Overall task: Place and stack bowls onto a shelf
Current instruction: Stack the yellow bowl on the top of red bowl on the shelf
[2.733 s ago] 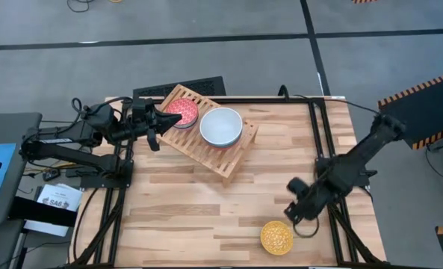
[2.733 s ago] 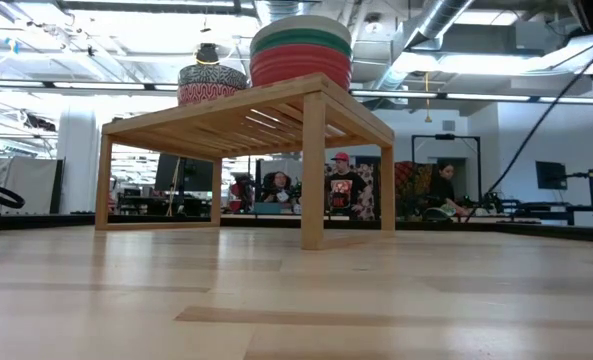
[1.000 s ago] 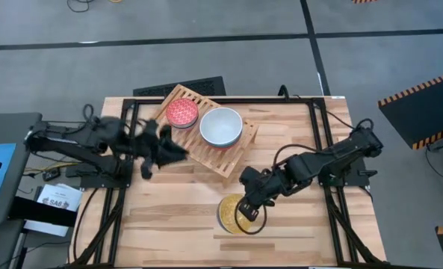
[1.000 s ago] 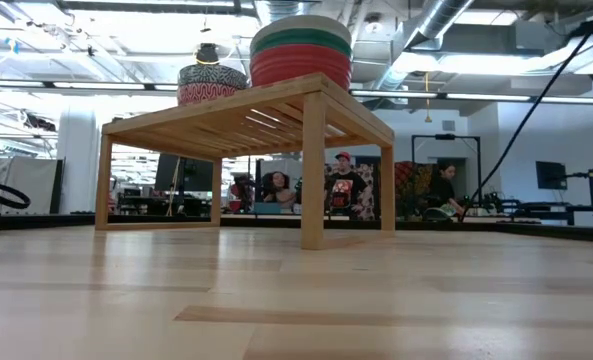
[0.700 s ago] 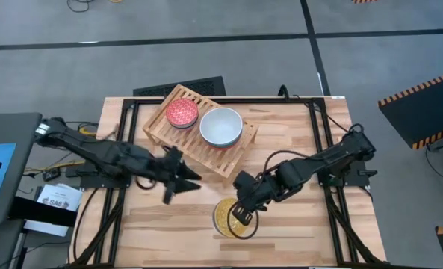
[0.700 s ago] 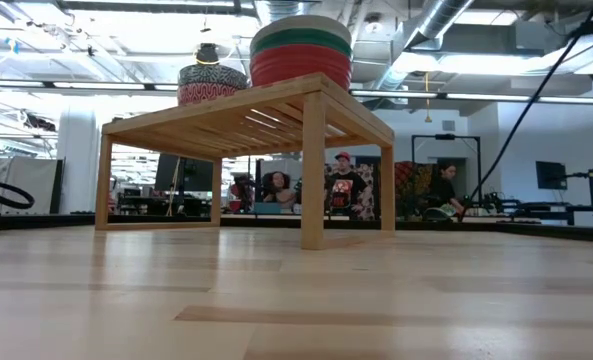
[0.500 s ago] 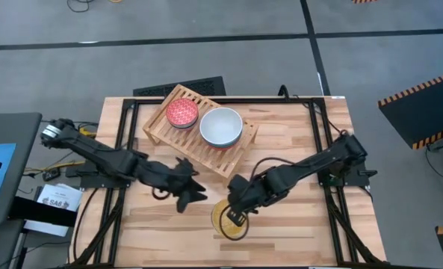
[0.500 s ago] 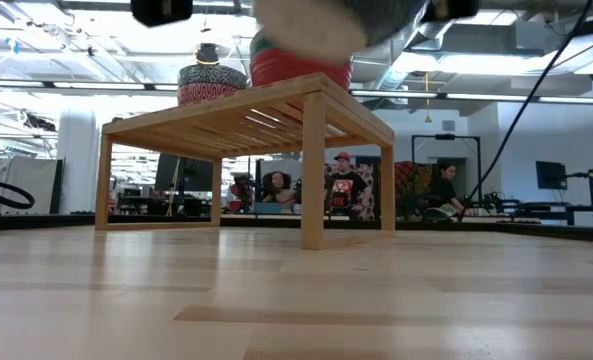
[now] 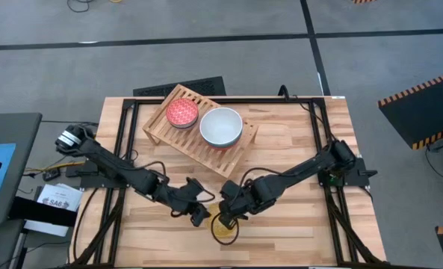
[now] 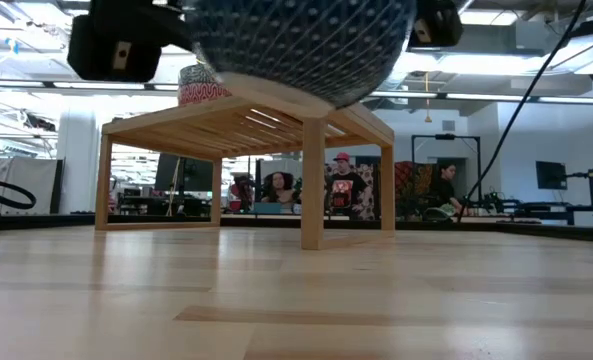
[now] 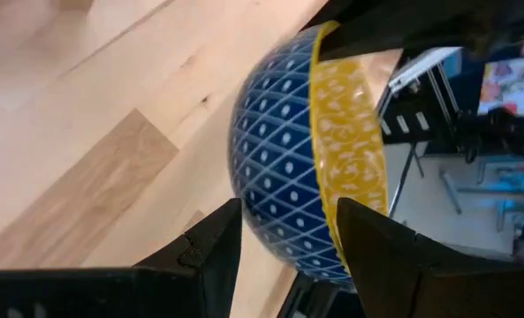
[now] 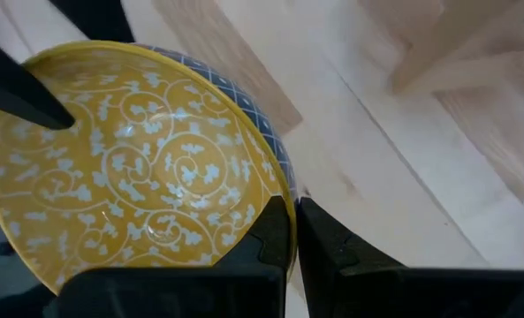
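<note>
The yellow patterned bowl (image 9: 225,226), rim-pinched by the right claw (image 9: 232,211), has been carried to 6 o'clock, where the open left claw (image 9: 197,214) has arrived for a likely handover.

Grey floor (image 9: 228,67); bright workshop with ceiling pipes (image 10: 446,25)

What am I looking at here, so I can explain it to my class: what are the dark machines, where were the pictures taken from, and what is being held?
Two dark robot arms work at a light plank table. One picture looks straight down, one looks level across the tabletop, and two come from cameras on the arms' wrists. On the table stands a low slatted wooden shelf carrying a pink-red patterned bowl and a larger plain white bowl. The right gripper pinches the rim of a round bowl, yellow inside and blue-latticed outside, raised above the table's front. The left gripper, fingers open, sits close beside that bowl.
</note>
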Motion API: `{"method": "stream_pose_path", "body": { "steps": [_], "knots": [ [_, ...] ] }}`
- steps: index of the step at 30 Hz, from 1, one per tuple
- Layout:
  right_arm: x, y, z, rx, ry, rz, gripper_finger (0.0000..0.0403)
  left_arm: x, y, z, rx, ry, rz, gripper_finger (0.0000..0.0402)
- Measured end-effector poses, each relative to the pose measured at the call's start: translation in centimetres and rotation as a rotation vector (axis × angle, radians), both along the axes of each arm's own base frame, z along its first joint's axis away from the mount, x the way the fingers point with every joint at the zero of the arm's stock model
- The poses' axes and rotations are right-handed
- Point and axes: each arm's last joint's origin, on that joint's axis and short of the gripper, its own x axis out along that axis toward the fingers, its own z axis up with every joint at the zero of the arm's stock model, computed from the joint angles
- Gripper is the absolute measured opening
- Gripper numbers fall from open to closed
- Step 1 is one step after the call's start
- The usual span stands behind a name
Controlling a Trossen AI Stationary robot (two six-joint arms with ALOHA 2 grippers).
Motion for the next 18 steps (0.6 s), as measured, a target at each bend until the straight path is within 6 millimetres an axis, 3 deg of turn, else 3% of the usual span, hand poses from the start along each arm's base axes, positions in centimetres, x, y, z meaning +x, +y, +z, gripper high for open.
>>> {"method": "stream_pose_path", "body": {
  "steps": [10,13,18],
  "knots": [
    [0.0,-0.4,0.2,-0.004,0.000,0.021,0.0031,0.4,-0.4,-1.1,-0.030,0.041,0.026,0.0159],
    [0.0,-0.4,0.3,-0.006,-0.006,0.026,0.0036,0.3,-0.4,-1.1,-0.032,0.052,0.032,0.0121],
    [0.1,-0.3,1.1,0.012,-0.051,0.032,0.0105,0.1,-0.2,-1.8,0.010,0.088,0.022,0.0020]
  ]
}}
